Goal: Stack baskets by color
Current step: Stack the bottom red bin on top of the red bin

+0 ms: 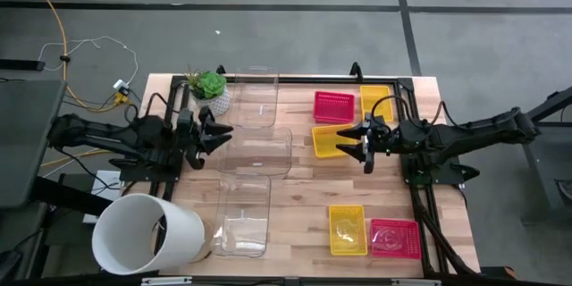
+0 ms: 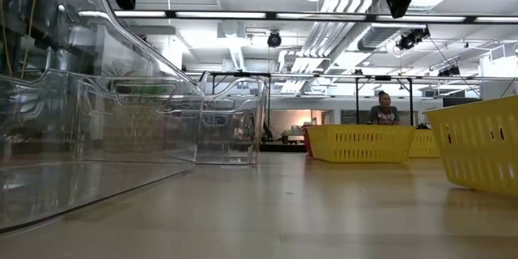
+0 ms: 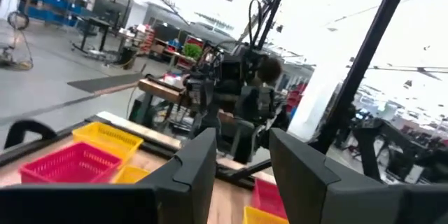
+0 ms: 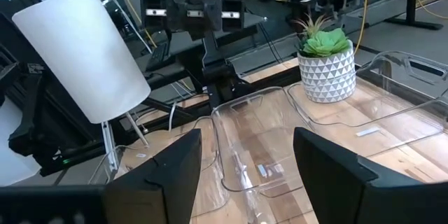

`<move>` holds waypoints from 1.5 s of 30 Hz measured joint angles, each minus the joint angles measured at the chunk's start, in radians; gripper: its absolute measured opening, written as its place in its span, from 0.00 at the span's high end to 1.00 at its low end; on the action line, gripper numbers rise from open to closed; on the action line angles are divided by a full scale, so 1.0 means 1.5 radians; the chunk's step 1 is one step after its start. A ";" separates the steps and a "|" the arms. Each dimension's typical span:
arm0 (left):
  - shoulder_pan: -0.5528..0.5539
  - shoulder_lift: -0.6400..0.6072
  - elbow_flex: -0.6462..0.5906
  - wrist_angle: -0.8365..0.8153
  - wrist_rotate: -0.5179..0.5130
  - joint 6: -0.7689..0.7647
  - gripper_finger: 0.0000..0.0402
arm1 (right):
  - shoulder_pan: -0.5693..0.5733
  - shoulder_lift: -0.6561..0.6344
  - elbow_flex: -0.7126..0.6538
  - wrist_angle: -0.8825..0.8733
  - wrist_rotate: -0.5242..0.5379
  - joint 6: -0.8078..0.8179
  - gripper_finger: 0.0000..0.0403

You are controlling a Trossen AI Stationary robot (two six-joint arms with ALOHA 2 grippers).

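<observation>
Several small baskets lie flat on the wooden table. A red basket and a yellow basket sit at the far right. Another yellow basket lies just in front of them. A yellow basket and a red basket sit side by side near the front right. My right gripper hangs open above the middle yellow basket, pointing level toward the table's left, with nothing between its fingers. My left gripper hangs open at the left side, pointing right, fingers empty.
Three clear plastic bins run down the table's middle. A potted plant stands at the far left. A big white cylinder lies at the near left corner. Bare wood lies between the two basket groups.
</observation>
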 joint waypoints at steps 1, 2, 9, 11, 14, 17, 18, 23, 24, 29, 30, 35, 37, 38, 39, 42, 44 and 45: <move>-0.003 0.000 -0.002 0.002 -0.001 0.000 0.70 | 0.000 0.000 0.000 0.000 0.000 0.000 0.47; -0.005 0.000 -0.003 0.003 -0.001 0.000 0.70 | 0.000 0.000 0.000 0.000 0.000 0.000 0.47; -0.012 0.000 -0.004 0.004 -0.002 0.000 0.70 | 0.000 0.000 0.000 0.000 0.000 0.000 0.47; -0.011 0.000 -0.004 0.004 -0.002 0.000 0.70 | 0.000 0.000 0.000 0.000 0.000 0.002 0.47; -0.011 0.000 -0.004 -0.002 -0.002 0.001 0.70 | 0.000 0.000 0.000 0.001 0.000 0.023 0.47; -0.011 0.000 -0.004 -0.003 -0.003 0.001 0.70 | 0.000 0.000 0.001 0.008 0.000 0.073 0.47; -0.011 0.000 -0.004 -0.003 -0.003 0.001 0.70 | 0.000 0.000 0.001 0.008 0.000 0.102 0.47; -0.011 0.000 -0.004 -0.003 -0.004 0.001 0.70 | 0.021 0.026 0.081 -0.155 -0.032 0.219 0.47; -0.011 0.000 -0.004 -0.003 -0.004 0.001 0.70 | 0.033 0.040 0.111 -0.219 -0.049 0.235 0.47; -0.011 0.000 -0.004 -0.003 -0.005 0.001 0.70 | 0.129 0.143 0.274 -0.569 -0.180 0.328 0.47; -0.011 0.000 -0.004 -0.003 -0.005 0.001 0.70 | 0.154 0.168 0.302 -0.636 -0.206 0.348 0.47; -0.011 0.000 -0.004 -0.003 -0.006 0.018 0.70 | 0.291 0.265 0.355 -0.802 -0.237 0.401 0.47; -0.011 0.000 -0.004 -0.003 -0.006 0.022 0.70 | 0.342 0.293 0.341 -0.800 -0.237 0.424 0.47; -0.011 0.000 -0.004 -0.003 -0.006 0.022 0.70 | 0.367 0.308 0.330 -0.800 -0.238 0.437 0.47; -0.011 0.000 -0.004 -0.003 -0.006 0.022 0.70 | 0.390 0.323 0.318 -0.802 -0.237 0.448 0.47; -0.011 0.000 -0.004 -0.003 -0.006 0.023 0.70 | 0.447 0.362 0.283 -0.804 -0.236 0.459 0.47; -0.011 0.000 -0.004 -0.003 -0.006 0.023 0.70 | 0.468 0.383 0.263 -0.804 -0.236 0.465 0.47; -0.011 0.000 -0.004 -0.002 -0.006 0.023 0.70 | 0.474 0.393 0.258 -0.803 -0.236 0.467 0.47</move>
